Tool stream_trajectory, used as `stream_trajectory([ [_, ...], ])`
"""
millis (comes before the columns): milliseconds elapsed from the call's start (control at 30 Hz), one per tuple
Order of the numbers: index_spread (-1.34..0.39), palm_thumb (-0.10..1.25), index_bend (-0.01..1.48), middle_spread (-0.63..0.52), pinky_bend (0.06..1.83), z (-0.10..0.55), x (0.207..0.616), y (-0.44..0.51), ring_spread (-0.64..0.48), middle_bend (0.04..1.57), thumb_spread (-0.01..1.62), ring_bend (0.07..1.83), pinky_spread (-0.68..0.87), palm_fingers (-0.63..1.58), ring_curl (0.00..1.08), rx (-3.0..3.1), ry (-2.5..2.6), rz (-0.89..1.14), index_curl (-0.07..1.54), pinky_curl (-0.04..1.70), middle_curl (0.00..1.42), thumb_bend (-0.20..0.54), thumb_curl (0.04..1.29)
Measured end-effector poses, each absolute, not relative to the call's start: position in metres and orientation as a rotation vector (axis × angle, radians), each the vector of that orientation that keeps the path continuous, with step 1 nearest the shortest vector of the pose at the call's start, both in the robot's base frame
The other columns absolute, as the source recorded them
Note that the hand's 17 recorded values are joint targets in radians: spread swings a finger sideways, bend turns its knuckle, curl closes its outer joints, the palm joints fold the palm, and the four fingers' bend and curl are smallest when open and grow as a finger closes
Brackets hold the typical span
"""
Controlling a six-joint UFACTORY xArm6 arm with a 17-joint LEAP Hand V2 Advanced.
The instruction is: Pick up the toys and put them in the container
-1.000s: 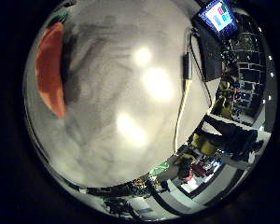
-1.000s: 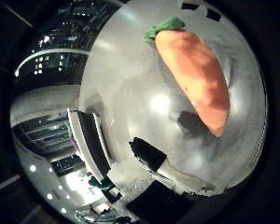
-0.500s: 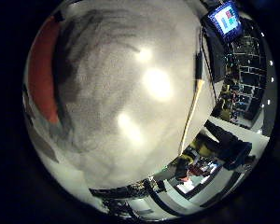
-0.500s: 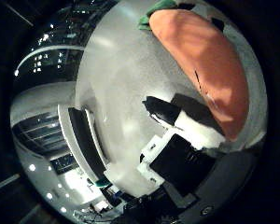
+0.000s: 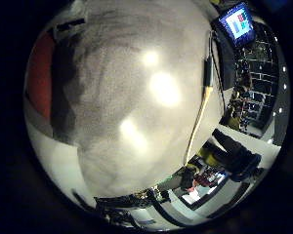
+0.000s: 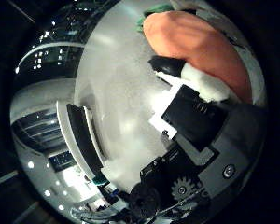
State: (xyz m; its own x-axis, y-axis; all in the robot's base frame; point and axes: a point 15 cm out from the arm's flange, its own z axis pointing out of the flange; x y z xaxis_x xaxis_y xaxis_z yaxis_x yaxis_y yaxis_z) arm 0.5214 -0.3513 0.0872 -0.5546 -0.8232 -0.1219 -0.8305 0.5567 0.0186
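Carrot toy (image 6: 200,44) touches the hand's (image 6: 196,116) fingertip (image 6: 203,84).

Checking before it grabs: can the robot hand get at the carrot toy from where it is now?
Probably yes. The carrot toy fills much of the thumb side palm view, so it is close to the palm. A finger of the robot hand reaches to its side, and nothing lies between them on the grey table.

Pale glossy tabletop (image 5: 136,161) with light glare, lit monitor (image 5: 238,23) beyond its edge
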Motion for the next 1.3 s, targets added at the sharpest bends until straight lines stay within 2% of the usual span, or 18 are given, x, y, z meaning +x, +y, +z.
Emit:
stream_trajectory([
  [200, -0.23, 1.06, 1.07, -0.11, 1.29, 0.141, 0.52, -0.36, -0.17, 1.24, 0.75, 1.38, -0.23, 1.23, 0.57, -1.444, 2.65, 0.045, 0.68, 0.65, 0.65, -0.016, 0.59],
  [400, -0.21, 1.05, 1.1, -0.09, 1.29, 0.204, 0.512, -0.331, -0.16, 1.29, 0.7, 1.42, -0.2, 1.19, 0.58, -1.541, 2.595, 0.071, 0.68, 0.73, 0.64, -0.021, 0.67],
  [633, -0.21, 1.04, 1.12, -0.1, 1.24, 0.305, 0.511, -0.243, -0.16, 1.31, 0.7, 1.43, -0.2, 1.19, 0.58, -1.753, 2.455, 0.064, 0.68, 0.81, 0.63, -0.02, 0.71],
  [767, -0.21, 1.03, 1.13, -0.1, 1.23, 0.336, 0.519, -0.165, -0.16, 1.31, 0.71, 1.43, -0.2, 1.18, 0.58, -1.916, 2.328, 0.081, 0.68, 0.84, 0.62, -0.02, 0.73],
  [1033, -0.21, 1.01, 1.14, -0.11, 1.18, 0.351, 0.531, -0.003, -0.17, 1.32, 0.74, 1.43, -0.21, 1.18, 0.58, -2.132, 2.145, 0.131, 0.68, 0.92, 0.61, -0.021, 0.76],
  [1200, -0.22, 0.93, 1.11, -0.11, 1.14, 0.338, 0.54, 0.062, -0.17, 1.31, 0.8, 1.43, -0.23, 1.17, 0.57, -2.188, 2.087, 0.134, 0.67, 0.93, 0.61, -0.031, 0.74],
  [1300, -0.26, 0.83, 0.94, -0.11, 1.09, 0.323, 0.544, 0.081, -0.19, 1.26, 0.9, 1.36, -0.28, 1.06, 0.55, -2.213, 2.077, 0.152, 0.64, 0.88, 0.58, -0.045, 0.67],
])
